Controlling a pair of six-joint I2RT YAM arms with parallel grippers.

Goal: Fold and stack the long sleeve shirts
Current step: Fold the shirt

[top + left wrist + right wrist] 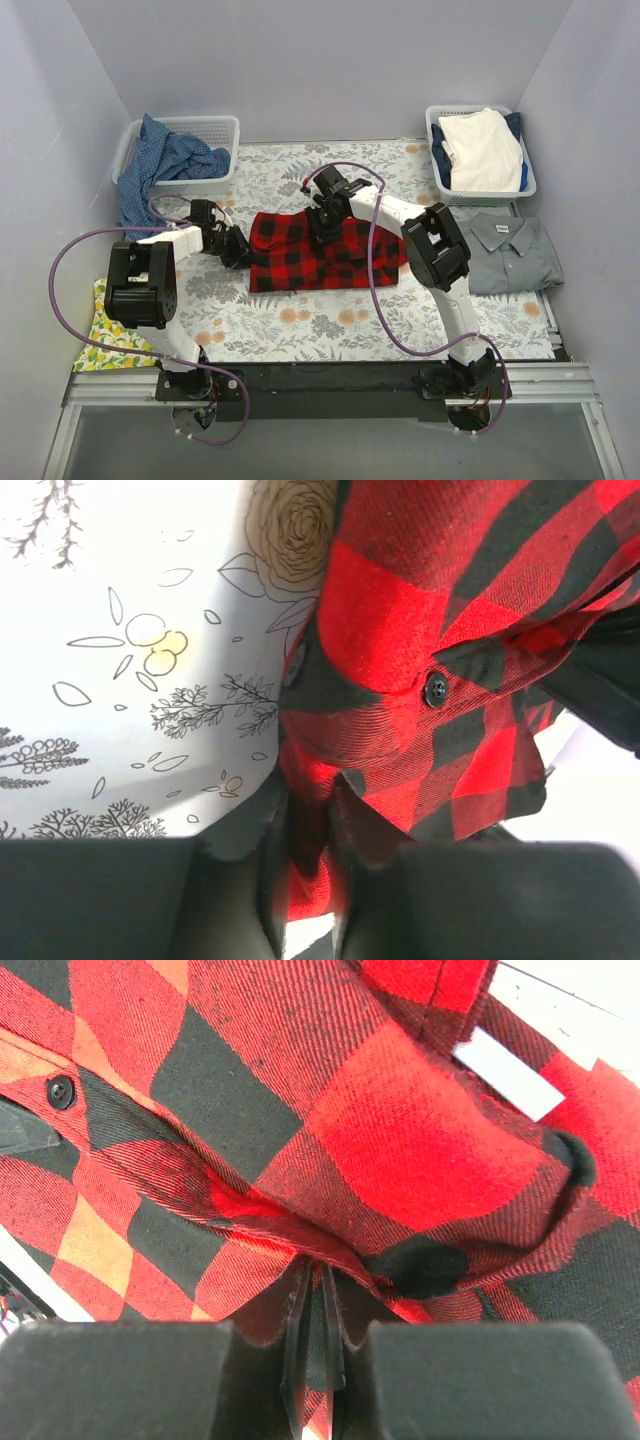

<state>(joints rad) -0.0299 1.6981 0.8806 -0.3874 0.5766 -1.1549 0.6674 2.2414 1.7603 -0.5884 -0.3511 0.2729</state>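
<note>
The plaid shirt (320, 255) lies bunched in the middle of the counter (300, 325), between our two arms. It is roughly gathered, not yet a neat fold. Our left fingers (240, 900) are closed tight on its left edge, with a ridge of red-and-black cloth squeezed between them just beside a black button. Our right fingers (285, 1350) are likewise pinched together on a raised crease near the shirt's middle, and cloth fills the narrow gap.

We judge the two holds are set apart so that the cloth can be lifted and spread without sagging from a single point. The edge grip gives us a line to fold along, and the middle grip controls the bulk.

The grey shirt (515, 255) rests flat at the right, collar up, well clear of the plaid. It looks to us like the base of the stack, so the plaid would need carrying that way once folded.
</note>
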